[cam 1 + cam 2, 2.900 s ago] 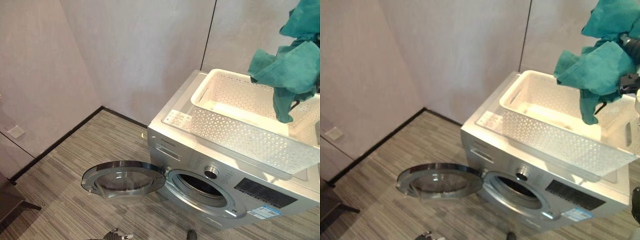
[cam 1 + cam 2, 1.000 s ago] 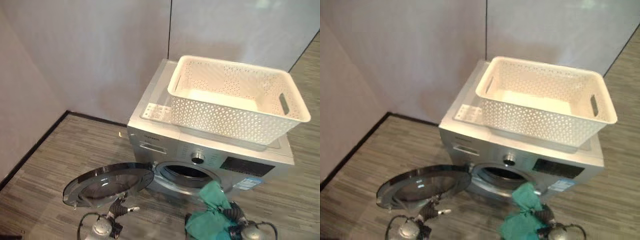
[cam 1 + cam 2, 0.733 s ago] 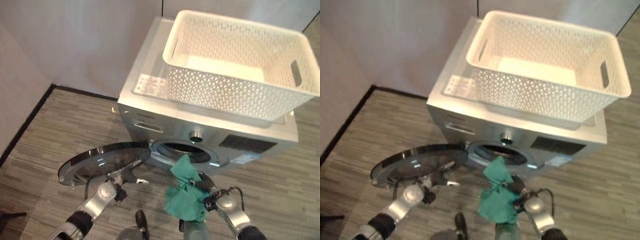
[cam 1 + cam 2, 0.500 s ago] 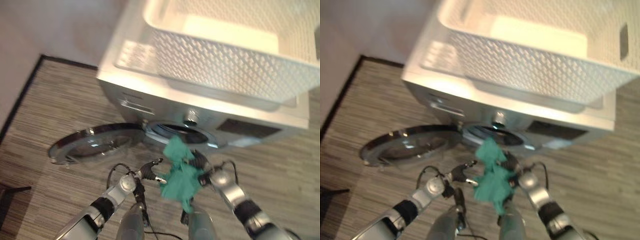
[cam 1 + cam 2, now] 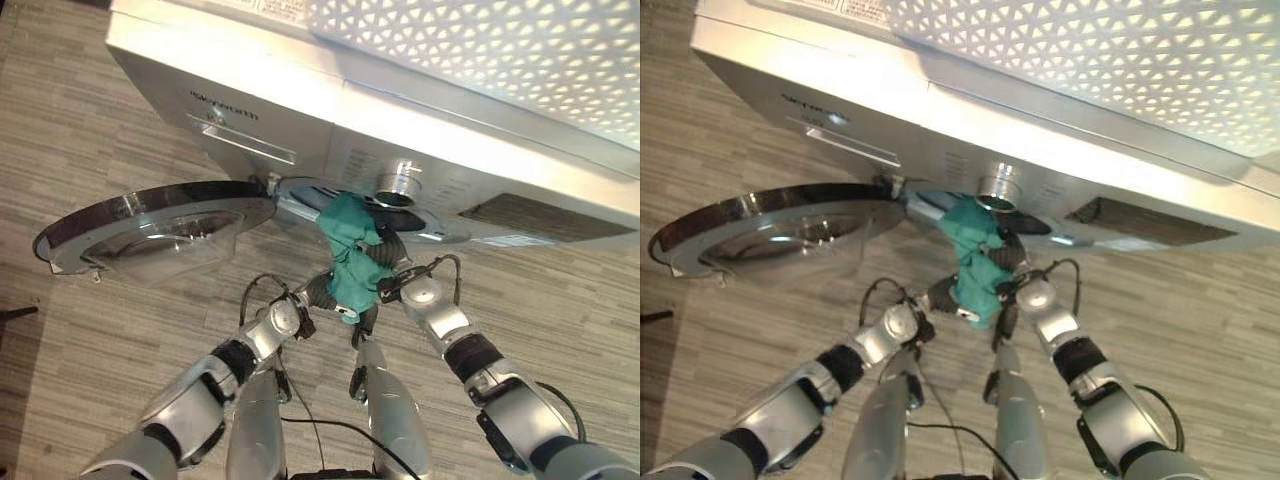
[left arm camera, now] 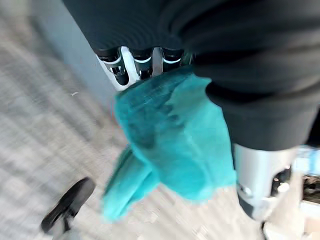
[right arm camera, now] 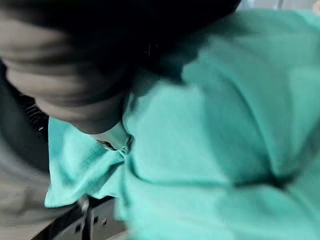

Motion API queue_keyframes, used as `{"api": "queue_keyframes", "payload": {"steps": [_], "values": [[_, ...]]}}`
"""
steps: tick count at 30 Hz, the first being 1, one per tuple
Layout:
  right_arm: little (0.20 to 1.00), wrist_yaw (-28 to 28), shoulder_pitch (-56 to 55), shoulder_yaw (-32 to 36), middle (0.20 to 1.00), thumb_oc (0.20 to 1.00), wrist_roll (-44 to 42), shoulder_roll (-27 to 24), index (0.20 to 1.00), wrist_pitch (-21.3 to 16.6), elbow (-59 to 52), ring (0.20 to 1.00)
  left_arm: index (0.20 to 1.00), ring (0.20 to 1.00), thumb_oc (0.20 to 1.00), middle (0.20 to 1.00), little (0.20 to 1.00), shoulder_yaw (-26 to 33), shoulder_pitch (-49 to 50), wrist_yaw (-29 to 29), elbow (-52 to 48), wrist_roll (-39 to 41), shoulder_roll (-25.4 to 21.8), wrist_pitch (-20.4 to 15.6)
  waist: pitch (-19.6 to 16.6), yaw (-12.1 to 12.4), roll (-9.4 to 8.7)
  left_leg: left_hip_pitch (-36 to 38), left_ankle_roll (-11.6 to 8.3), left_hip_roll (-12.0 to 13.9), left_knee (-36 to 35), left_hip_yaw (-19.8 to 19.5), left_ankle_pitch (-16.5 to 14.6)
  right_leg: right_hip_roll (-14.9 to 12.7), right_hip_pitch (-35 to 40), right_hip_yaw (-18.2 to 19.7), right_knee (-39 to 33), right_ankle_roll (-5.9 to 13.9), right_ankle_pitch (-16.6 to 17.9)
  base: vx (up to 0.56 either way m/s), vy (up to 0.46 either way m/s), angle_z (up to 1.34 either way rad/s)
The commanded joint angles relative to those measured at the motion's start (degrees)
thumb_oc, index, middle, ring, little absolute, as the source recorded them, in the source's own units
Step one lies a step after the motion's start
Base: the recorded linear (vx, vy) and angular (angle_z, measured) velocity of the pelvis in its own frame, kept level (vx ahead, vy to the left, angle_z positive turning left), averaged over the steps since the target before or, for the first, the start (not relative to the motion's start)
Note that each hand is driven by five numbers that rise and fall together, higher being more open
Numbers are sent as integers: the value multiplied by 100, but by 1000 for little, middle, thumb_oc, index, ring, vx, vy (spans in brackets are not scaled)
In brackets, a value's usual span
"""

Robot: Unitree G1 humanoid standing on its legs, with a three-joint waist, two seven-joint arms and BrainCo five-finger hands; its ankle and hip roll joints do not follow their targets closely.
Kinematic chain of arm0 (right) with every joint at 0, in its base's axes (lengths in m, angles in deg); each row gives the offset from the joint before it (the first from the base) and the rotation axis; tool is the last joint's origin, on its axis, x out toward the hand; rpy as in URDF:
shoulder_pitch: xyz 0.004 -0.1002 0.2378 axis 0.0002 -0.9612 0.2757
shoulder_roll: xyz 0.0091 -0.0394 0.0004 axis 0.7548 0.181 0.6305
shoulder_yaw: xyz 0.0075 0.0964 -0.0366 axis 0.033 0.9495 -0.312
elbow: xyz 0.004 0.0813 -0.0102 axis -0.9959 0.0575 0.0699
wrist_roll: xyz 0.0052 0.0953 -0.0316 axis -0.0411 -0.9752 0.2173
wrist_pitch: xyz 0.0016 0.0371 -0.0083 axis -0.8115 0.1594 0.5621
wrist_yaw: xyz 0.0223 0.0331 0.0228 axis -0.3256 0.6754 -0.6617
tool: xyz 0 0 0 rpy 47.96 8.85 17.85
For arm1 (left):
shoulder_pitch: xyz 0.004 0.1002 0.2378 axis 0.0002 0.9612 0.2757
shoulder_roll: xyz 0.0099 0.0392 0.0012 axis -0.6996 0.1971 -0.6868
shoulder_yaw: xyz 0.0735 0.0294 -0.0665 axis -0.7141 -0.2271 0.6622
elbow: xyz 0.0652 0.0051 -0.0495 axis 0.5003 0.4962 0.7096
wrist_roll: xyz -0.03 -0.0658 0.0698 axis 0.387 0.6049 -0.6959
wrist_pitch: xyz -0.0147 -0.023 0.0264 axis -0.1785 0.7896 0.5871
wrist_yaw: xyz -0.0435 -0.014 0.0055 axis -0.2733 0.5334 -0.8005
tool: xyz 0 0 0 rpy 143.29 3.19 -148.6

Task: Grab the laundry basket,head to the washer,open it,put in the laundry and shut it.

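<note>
teal cloth (image 5: 350, 255) bunched at the washer (image 5: 300, 110) drum mouth, held by right hand (image 5: 392, 272), fingers curled round it; left hand (image 5: 318, 293) just below, touching cloth, grip can't tell; step: loading laundry; next prob push it fully past the rim; door (image 5: 150, 225) swung wide left, floor room ok; basket (image 5: 500, 50) on top.
</note>
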Motion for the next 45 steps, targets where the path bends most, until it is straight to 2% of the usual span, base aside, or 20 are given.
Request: {"api": "queue_keyframes", "payload": {"steps": [1,5,12,14,17,19,23,24,25,27,28,29,30,37,42,43,44,45], "values": [[200,50,-85,126,200,200,-256,217,200,-477,-230,200,1000,1000,1000,1000,1000,-150,79,-132,-101,247,340,-557,-317,31,-110,-300,-55,-184,255,87,-383,-487,-35,61,404,617,-444,2,-1,15],[200,163,-255,288,200,200,-460,401,200,-587,-224,200,1000,1000,1000,1000,1000,-125,238,-26,-327,407,340,-612,-252,53,-55,-402,-87,-197,288,119,-391,-512,-103,-4,445,623,-447,5,2,14],[200,268,-104,249,200,200,-608,662,200,-545,-84,200,1000,1000,1000,1000,1000,-147,168,120,341,428,976,-418,-212,30,-90,-456,-57,-208,287,164,-417,-515,-187,-48,443,626,-409,2,6,6],[200,339,89,150,200,200,-664,829,200,-488,58,200,1000,1000,1000,1000,1000,-208,108,123,720,650,1364,-324,-182,18,-115,-452,-42,-199,248,190,-394,-508,-214,-63,421,615,-386,0,0,0],[200,381,235,80,200,200,-740,961,200,-480,142,200,1000,1000,1000,1000,1000,-288,23,166,920,669,1590,-292,-169,-3,-140,-442,-35,-200,201,219,-379,-498,-233,-58,399,612,-367,0,-2,-1],[200,411,375,-63,200,200,-858,1144,200,-473,221,200,1000,1000,1000,1000,1000,-369,-98,209,1246,724,1956,-248,-155,-48,-183,-431,-34,-193,149,231,-359,-470,-258,-55,371,600,-346,1,-5,-7],[200,417,393,-258,200,200,-962,1325,200,-490,272,200,1000,1000,1000,1000,1000,-311,-185,358,1636,701,2219,-215,-154,-101,-234,-412,-43,-181,64,242,-320,-432,-300,-26,350,582,-337,4,-4,-6],[200,418,392,-262,200,200,-962,1324,200,-490,271,200,1000,1000,1000,1000,1000,-306,-187,359,1642,700,2223,-218,-155,-104,-233,-411,-43,-182,60,242,-318,-432,-301,-26,350,582,-337,9,-36,-1],[200,438,321,-315,200,200,-1102,1365,200,-547,291,200,1000,1000,1000,1000,1000,-162,-262,644,1713,702,2261,-249,-154,-129,-251,-420,-59,-170,13,231,-280,-418,-328,-43,329,575,-325,0,0,0],[200,437,320,-318,200,200,-1104,1364,200,-548,292,200,1000,1000,1000,1000,1000,-160,-262,645,1713,701,2262,-249,-156,-132,-250,-420,-59,-170,11,229,-278,-419,-328,-45,328,575,-325,0,0,0],[200,467,281,-272,200,200,-1206,1339,200,-587,323,200,718,718,718,718,718,20,-304,834,1638,931,2190,-299,-144,-125,-240,-426,-67,-167,-12,223,-252,-409,-335,-58,314,577,-313,0,0,0],[200,467,283,-274,200,200,-1207,1339,200,-588,324,200,351,351,351,351,351,22,-306,834,1636,933,2189,-297,-144,-128,-239,-426,-68,-167,-14,222,-251,-408,-335,-60,314,576,-313,0,0,0],[200,510,267,-249,200,200,-1215,1307,200,-602,359,200,200,200,200,200,200,111,-323,911,1568,1013,2124,-309,-136,-130,-230,-430,-71,-163,-22,224,-239,-402,-342,-68,315,577,-315,0,0,0],[200,548,-129,73,200,200,-1243,924,200,-682,339,200,200,200,200,200,200,476,-381,1235,878,896,1453,-431,-65,-117,-166,-393,-97,-167,-99,225,-179,-381,-335,-122,316,603,-320,0,0,0],[200,556,-333,50,200,200,-1061,775,200,-729,203,200,200,200,200,200,200,745,-307,1484,907,907,1401,-451,-44,-117,-211,-415,-109,-152,-104,231,-156,-357,-381,-130,343,596,-327,-2,-10,0],[438,546,-421,46,438,438,-1002,726,438,-749,219,438,200,200,200,200,200,868,-279,1592,962,906,1375,-496,-33,-127,-235,-428,-121,-136,-106,239,-143,-350,-388,-147,352,590,-334,-9,-37,0],[1000,563,-451,47,1000,1000,-947,693,1000,-755,259,1000,200,200,200,200,200,955,-269,1671,1000,920,1360,-514,-22,-140,-249,-436,-127,-125,-101,245,-138,-343,-404,-138,364,586,-340,-11,-46,0],[1000,593,-506,59,1000,1000,-888,677,1000,-756,296,1000,200,200,200,200,200,1031,-251,1721,1021,978,1356,-534,-16,-149,-262,-449,-129,-121,-89,244,-137,-335,-412,-137,371,583,-343,0,0,0]]}}
